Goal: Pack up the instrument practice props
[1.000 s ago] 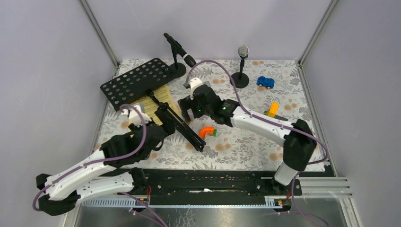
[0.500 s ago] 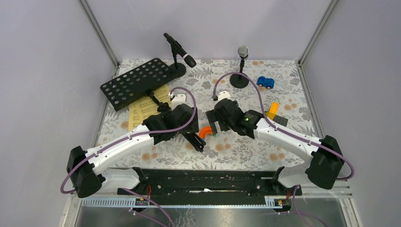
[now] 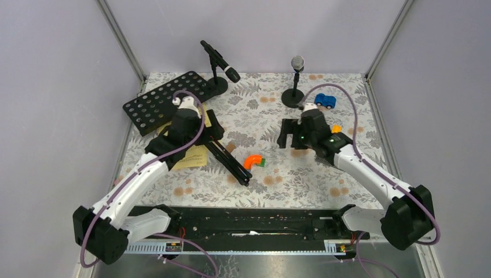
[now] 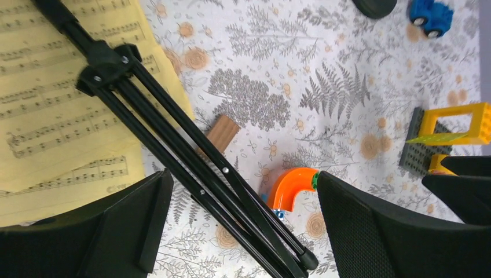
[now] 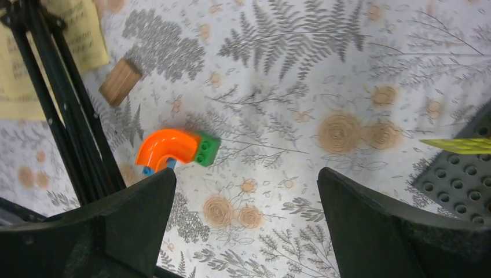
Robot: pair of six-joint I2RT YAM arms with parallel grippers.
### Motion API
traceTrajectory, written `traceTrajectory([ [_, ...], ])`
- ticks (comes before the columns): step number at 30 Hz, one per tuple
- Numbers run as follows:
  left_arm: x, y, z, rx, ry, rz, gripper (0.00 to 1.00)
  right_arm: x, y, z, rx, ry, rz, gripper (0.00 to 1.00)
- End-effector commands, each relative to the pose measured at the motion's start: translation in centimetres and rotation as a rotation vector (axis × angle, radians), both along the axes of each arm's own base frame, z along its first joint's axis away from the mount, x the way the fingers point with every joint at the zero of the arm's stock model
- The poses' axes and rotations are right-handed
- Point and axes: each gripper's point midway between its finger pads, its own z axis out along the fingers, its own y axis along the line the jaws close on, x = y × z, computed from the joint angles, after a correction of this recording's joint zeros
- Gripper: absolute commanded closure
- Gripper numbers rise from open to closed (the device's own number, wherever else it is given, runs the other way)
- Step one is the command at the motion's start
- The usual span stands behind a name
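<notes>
The left gripper (image 4: 243, 176) hangs with its jaws wide apart and nothing between them. It is above the folded legs of the black perforated tripod-legged music rack (image 3: 165, 101). That rack lies tipped over at the left of the grey floral tablecloth (image 3: 263, 116), and its legs cross the yellow sheet-music pages (image 4: 58, 116). Half a second ago this arm reached further right, along the legs; it has since swung back toward the perforated plate.

The right gripper (image 5: 246, 174) is also spread wide and empty, above bare cloth. The orange curved toy block with a green end (image 5: 165, 147) lies to its lower left. A second ago it was near the table's middle, beside the rack; it has since drawn away to the right. It now hovers near the round base (image 3: 293, 98) under the silver microphone (image 3: 297, 62).

Nothing on the table has shifted. The black microphone (image 3: 223, 63) still leans in its short round-based holder (image 3: 219, 86) at the back. The small blue toy car (image 3: 325, 101), a little brown wooden block (image 4: 223, 132) and a yellow-and-grey brick build (image 4: 451, 124) keep their places.
</notes>
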Motion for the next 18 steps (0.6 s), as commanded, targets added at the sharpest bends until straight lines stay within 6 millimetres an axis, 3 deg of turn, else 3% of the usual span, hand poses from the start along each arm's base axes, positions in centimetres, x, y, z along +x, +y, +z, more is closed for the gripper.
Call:
traceTrajectory([
  [1,0.4,1.6,4.5,-0.076,-0.133,-0.01,0.01,1.0,-1.4,2.3,0.203,-0.023,-0.053,0.0],
  [7,-0.4,5.4,6.5,-0.036,-0.16,0.039,0.01,2.2,-4.4,4.9,0.315,-0.076,-0.148,0.0],
  [11,-0.9,7.4,6.7,0.024,-0.184,0.075,0.01,2.4,-4.6,5.9,0.334,-0.134,-0.145,0.0],
  [18,-1.9,7.8,6.6,0.062,-0.235,0.033,0.01,2.9,-6.9,7.7,0.306,-0.275,-0.246,0.0],
])
